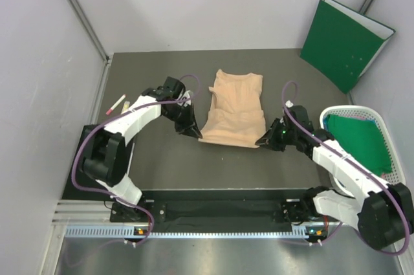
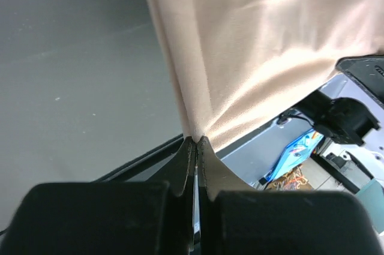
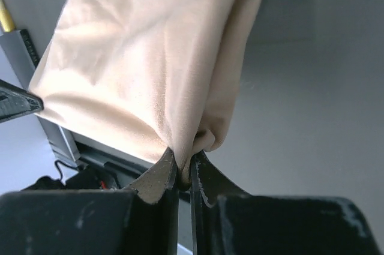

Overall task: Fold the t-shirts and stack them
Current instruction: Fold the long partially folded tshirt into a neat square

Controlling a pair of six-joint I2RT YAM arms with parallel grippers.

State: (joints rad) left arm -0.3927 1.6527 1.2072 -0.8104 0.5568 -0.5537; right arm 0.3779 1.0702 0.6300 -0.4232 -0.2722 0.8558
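Left gripper point(image 1: 189, 128) and right gripper point(image 1: 266, 139) are pinching shut on the shirt point(image 1: 234, 110) at its near corners, 7 and 5 o'clock, with it lying mid table point(image 1: 162, 162). I'd be lifting evenly, keeping the hem taut, folding toward 12.

Peach t-shirt point(image 1: 234, 110), near corners seemingly between left fingers point(image 1: 193, 131) and right fingers point(image 1: 262, 140)

No readable text, label, brand or number -- none legible in any view.

Pale grey walls point(image 1: 213, 3) enclose dark grey tabletop point(image 1: 213, 166); metal rail point(image 1: 213, 231) along near edge.
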